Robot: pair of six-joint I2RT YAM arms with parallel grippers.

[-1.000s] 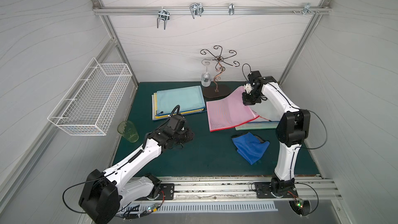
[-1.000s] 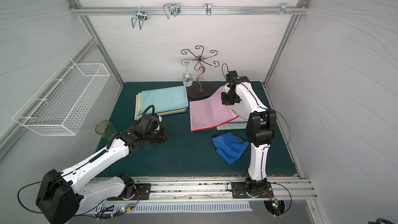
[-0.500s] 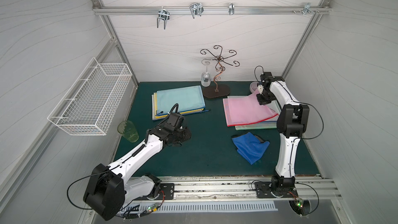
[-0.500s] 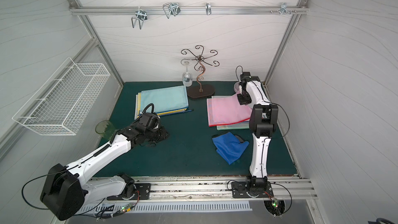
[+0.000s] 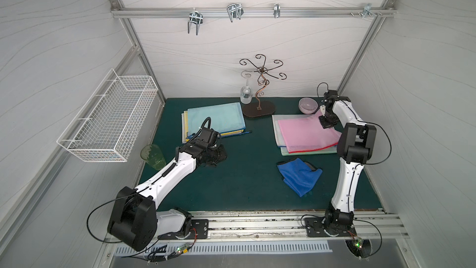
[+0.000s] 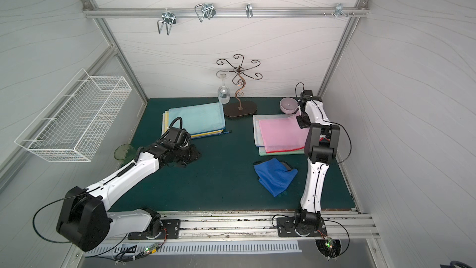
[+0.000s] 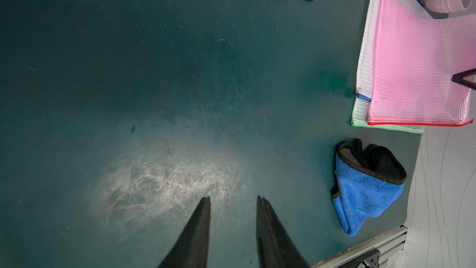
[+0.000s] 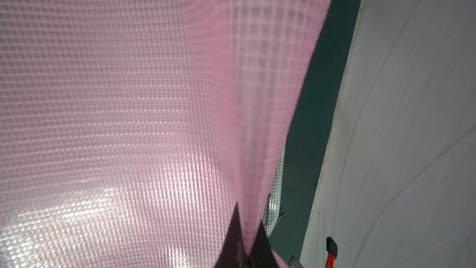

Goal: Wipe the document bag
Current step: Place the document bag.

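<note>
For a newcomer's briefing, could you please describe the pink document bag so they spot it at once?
On the green mat, find the stack of mesh bags by the lilac bowl. The pink document bag tops it, one corner pinched by the right gripper; it alone is pink with a red zip edge.

text: none legible | labels: none legible | numbers, signs: none legible

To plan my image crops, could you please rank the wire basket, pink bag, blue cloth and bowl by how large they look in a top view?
Largest to smallest:
1. basket, though it hangs on the wall nearer the camera, which flatters it
2. pink bag, partly hidden by the arm
3. blue cloth
4. bowl
</note>
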